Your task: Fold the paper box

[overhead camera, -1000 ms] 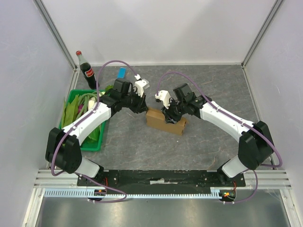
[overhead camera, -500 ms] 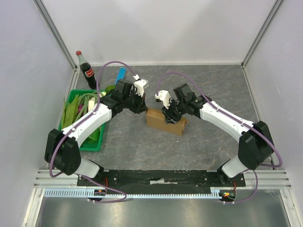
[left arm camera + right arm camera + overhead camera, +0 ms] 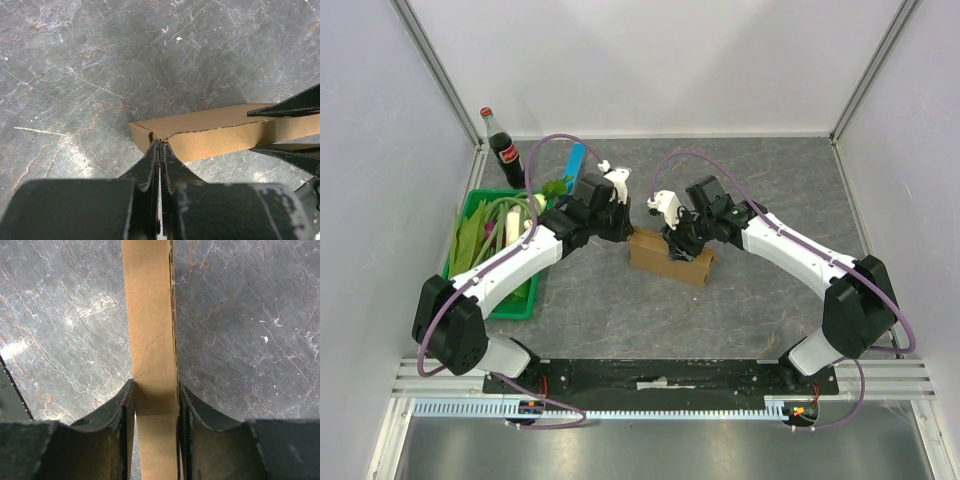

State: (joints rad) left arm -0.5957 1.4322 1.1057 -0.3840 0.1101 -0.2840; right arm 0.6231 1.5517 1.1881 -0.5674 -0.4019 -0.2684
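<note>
The paper box [image 3: 665, 258] lies mid-worktop [image 3: 720, 310]; a basket [image 3: 506, 312] sits left, a bottle [image 3: 505, 155] behind it, far left.

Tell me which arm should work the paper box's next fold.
Left, probably. The right jaws are clamped across the paper box, steadying it. The left jaws are shut, tips at the box's end corner beside a slit, apparently free to press that flap.

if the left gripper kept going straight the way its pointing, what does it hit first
The paper box. The left gripper, its jaws shut, points at the corner of the box's near end. Its tips are right at that edge, though the wrist view does not settle whether they touch it.
</note>
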